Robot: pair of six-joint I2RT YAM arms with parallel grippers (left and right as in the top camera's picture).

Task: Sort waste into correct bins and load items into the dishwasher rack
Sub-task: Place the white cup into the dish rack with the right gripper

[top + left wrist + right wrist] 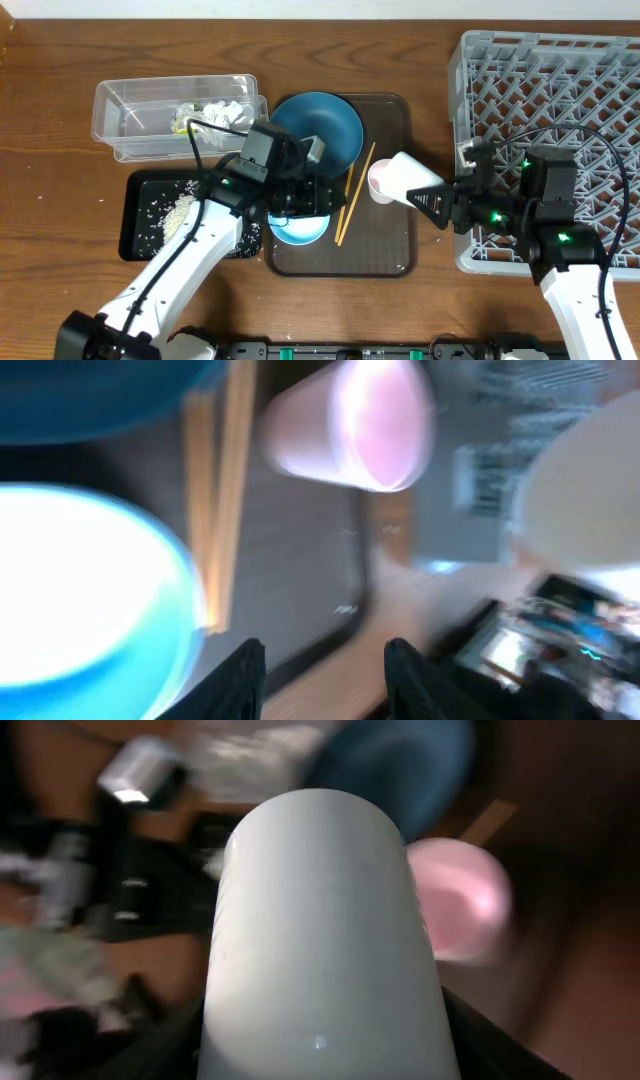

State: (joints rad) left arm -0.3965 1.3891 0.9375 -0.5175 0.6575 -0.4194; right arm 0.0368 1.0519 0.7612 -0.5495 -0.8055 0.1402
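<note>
**Overhead: pale green cup held sideways between tray and rack**

The right gripper [432,203] is clamped on the pale green cup [405,172], its fingers closed against the cup's sides at the end nearest the wrist. The cup hangs above the right edge of the dark brown tray [385,255], just over the pink cup [377,183], with the dishwasher rack [600,60] off at 3 o'clock. A side grip like this probably suits carrying it across to the rack's pegs.

It lies on its side, not upright. Its long axis runs from about 10 o'clock to 4 o'clock, the free end pointing at 10 o'clock toward the deep-blue dish [320,125] and away from the rack. The right wrist view looks straight down the barrel, but I cannot tell whether the far end is mouth or base — so turning it mouth-down remains to be worked out.

The left gripper [325,670] hovers over the light-blue bowl [298,228], its fingers parted with nothing between them, likely lining up the next pick. The chopsticks [353,192] lie on the tray, pointing 1 o'clock to 7 o'clock.
</note>
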